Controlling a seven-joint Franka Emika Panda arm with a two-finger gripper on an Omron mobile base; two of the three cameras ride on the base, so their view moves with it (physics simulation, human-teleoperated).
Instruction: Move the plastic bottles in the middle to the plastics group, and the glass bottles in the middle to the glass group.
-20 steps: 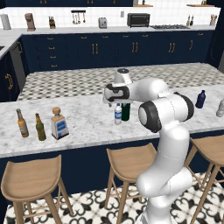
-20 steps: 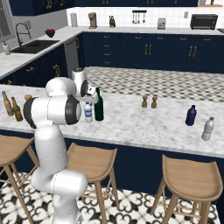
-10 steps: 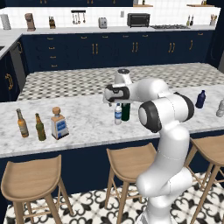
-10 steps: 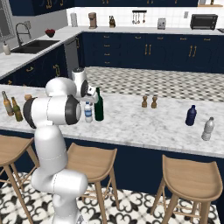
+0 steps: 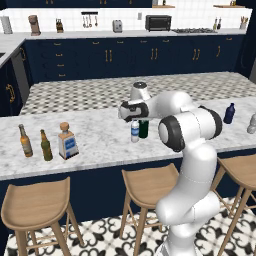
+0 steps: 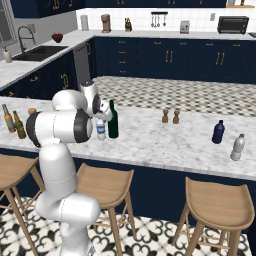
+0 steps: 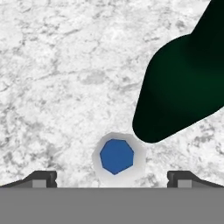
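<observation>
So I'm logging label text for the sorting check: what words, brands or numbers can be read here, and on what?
None can be read.
Square clear bottle: blue label, print too blurred.
Water bottle: blue label, no legible print.
Amber beer bottle and olive beer bottle: yellowish labels, too small.

Three wooden stools (image 5: 36,207) stand before my marble table (image 5: 100,145); two small shakers (image 6: 170,116) sit on it; toaster oven (image 5: 158,22) against the back wall.

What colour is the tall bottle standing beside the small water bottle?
Dark green, almost black; the tall bottle shows best in the right base view.
</observation>
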